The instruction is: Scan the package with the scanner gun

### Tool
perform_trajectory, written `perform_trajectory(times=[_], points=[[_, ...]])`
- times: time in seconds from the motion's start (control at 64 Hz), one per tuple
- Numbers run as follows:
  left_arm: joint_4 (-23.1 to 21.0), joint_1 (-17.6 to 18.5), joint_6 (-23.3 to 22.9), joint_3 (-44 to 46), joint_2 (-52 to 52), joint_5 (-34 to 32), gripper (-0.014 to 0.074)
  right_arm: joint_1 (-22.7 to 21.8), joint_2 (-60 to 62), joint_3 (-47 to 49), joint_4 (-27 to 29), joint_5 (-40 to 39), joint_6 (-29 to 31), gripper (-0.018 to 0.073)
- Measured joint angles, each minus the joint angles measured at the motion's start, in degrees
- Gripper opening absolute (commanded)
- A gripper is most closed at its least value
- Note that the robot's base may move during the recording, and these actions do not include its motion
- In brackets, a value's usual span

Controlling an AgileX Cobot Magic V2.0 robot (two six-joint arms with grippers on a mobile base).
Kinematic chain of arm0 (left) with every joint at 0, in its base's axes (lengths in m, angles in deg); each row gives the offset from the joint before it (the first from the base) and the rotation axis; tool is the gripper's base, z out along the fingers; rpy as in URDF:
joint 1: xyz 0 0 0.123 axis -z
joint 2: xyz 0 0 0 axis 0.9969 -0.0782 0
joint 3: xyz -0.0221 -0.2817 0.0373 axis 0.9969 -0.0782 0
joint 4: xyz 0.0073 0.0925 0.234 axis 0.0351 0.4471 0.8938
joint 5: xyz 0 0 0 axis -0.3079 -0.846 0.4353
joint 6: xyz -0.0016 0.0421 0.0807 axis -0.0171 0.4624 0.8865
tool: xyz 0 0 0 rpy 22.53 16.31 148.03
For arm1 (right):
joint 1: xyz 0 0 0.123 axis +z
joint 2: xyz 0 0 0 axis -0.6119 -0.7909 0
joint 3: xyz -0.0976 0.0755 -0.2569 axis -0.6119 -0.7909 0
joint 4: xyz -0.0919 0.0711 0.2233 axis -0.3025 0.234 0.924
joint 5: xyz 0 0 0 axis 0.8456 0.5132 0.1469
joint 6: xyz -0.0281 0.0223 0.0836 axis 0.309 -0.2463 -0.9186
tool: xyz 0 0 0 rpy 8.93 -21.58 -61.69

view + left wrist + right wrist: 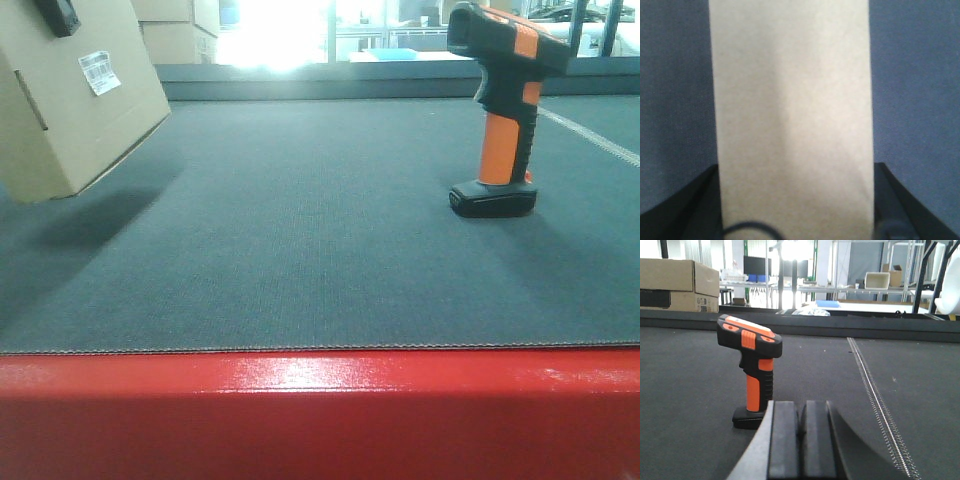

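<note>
The package [70, 110] hangs tilted above the mat [300, 260], pinched between the jaws of the left gripper [797, 205]. Its white label [99, 72] faces outward, likely so that it can be read. The scanner [754, 365] stands upright on its base just ahead of the right gripper [801, 435], whose jaws are pressed together on nothing, so it is not yet picked up.

**Robot body: visible parts**

Left gripper [797, 167]: two matte black, wedge-shaped fingers [685, 210], plain and unmarked. A thin dark cable [747, 226] loops along the lower edge.
Right gripper [802, 412]: paired black rectangular pads [784, 440] with rounded upper corners, flanked by curved dark-grey finger shells [852, 452]. The left shell is edged pale grey.
</note>
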Motion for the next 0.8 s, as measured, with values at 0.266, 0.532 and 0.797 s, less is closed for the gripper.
perform_trajectory(times=[0.266,0.532,0.797], points=[[0.36,0.00,-0.23,0.00,0.08,0.10,0.0155,0.00,-10.50,16.63,0.00,17.31,0.00,-0.0162],[0.49,0.00,-0.23,0.00,0.08,0.10,0.0155,0.00,-29.86,25.40,0.00,18.49,0.14,-0.0162],[0.49,0.00,-0.23,0.00,0.08,0.10,0.0155,0.00,-44.25,29.99,4.04,17.31,0.14,-0.0162]])
